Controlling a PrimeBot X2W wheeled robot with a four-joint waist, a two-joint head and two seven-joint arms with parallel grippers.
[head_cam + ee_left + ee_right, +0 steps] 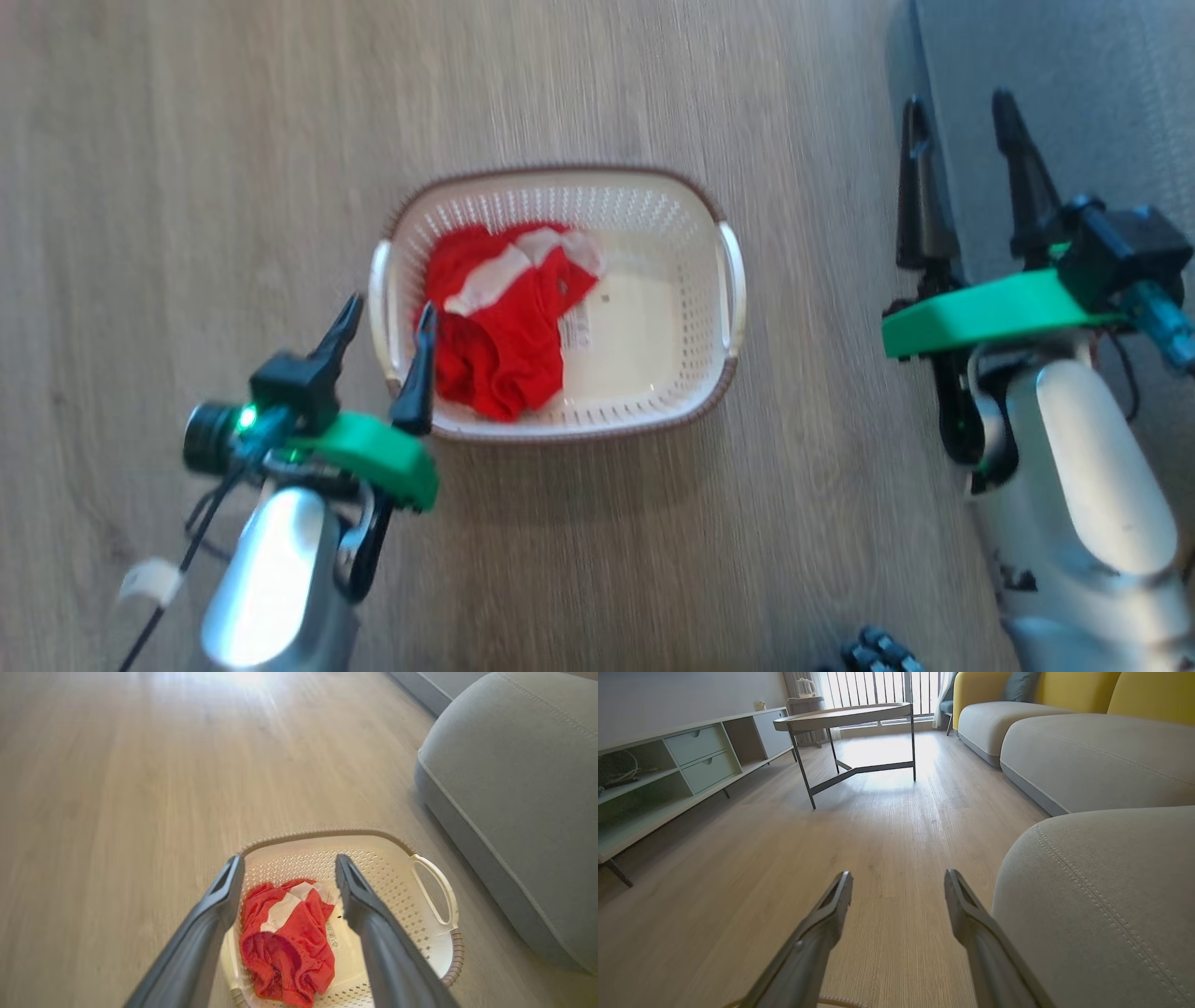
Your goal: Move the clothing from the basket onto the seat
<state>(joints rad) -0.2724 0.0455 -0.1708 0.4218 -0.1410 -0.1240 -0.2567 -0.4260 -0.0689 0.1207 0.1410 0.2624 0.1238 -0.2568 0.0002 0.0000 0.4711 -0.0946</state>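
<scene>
1. Cream perforated plastic laundry basket with a brown woven-look rim (560,174) stands on the pale wood-grain floor (187,140). The large grey fabric-upholstered seat cushion (514,788) lies near it, on the robot's right.
2. Bright red soft clothing with white stripes (495,345) sits bunched at the basket's left end, against the wall. The rest of the basket floor is bare, with a label sticker (577,327) showing beside the heap.
3. Left hand (390,306) hovers over the basket's left rim. Its fingers are spread wide with nothing between them. Its wrist view looks forward at a slant, with the red heap low in the frame.
4. Right hand (960,101) is also spread wide and empty. It is held at the seat's edge, well apart from the basket.
5. Step in hand, as judged: the reach for a pickup. The left hand is lined up above the clothing but not touching it.
6. The next move calls for lowering the left hand into the heap and closing on a thick fold. It must then lift clear of the rim and carry rightward to the seat.
7. Risks: the limp cloth may slip from a shallow pinch. A finger could catch the perforated wall and drag the light basket.
</scene>
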